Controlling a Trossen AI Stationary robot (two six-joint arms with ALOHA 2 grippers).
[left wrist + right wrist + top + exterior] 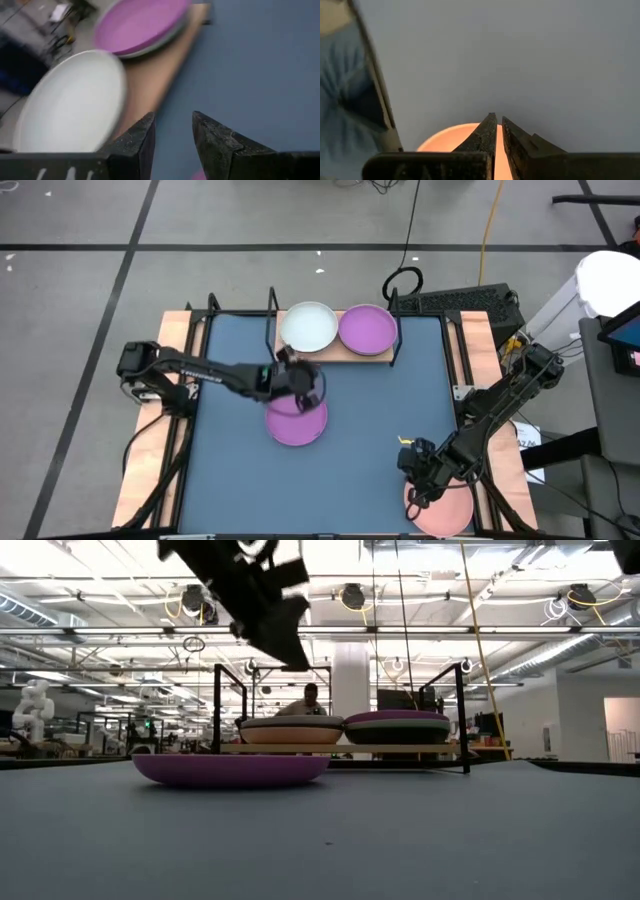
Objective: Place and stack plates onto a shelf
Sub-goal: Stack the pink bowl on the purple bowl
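Note:
The shelf (350, 352) stands at the table's far middle. On it are a white plate (308, 327) (70, 102) and a purple plate (367, 330) (137, 22); the purple one lies on another plate. A second purple plate (296, 424) (230, 768) lies flat on the blue table. My left gripper (288, 362) (173, 122) hangs above it, just short of the shelf's near edge. It is open and has nothing between its fingers. My right gripper (418, 478) (499, 120) is shut over the far rim of a pink plate (442, 508) (447, 137) at the near right. My right gripper stands shut over the pink plate's far rim (465, 127), slanting down from the right. The fingers hide the spot below them, so I cannot tell whether they touch the plate. The plate lies flat at the table's near right corner.
The shelf's black wire posts (272, 310) (463, 715) rise at its ends. Bare blue tabletop (390, 410) lies between the shelf and the pink plate. A person (310, 700) sits in the room beyond the table.

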